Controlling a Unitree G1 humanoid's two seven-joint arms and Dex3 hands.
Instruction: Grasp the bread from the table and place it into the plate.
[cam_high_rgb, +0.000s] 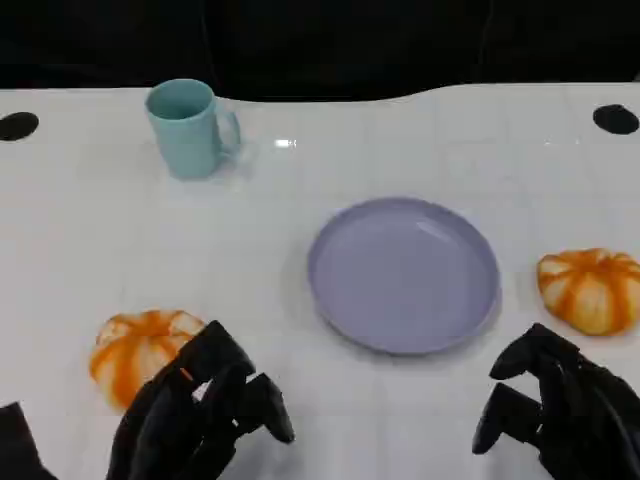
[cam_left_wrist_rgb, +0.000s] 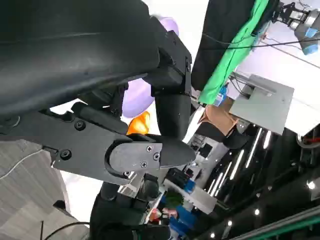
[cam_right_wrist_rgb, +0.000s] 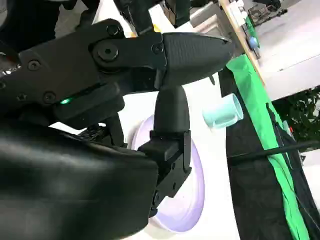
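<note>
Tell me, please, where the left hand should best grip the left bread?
Probably from above, fingers around its rounded sides: the left bread is a low dome flat on the table, just to the left of the nearly closed left hand, with room all round.

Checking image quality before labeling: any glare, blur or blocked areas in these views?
Head view: a small glare spot on the table beside the cup; the breads look soft. Left wrist view: the left hand blocks most of the plate. Right wrist view: the right hand is close, partly covering the plate.
</note>
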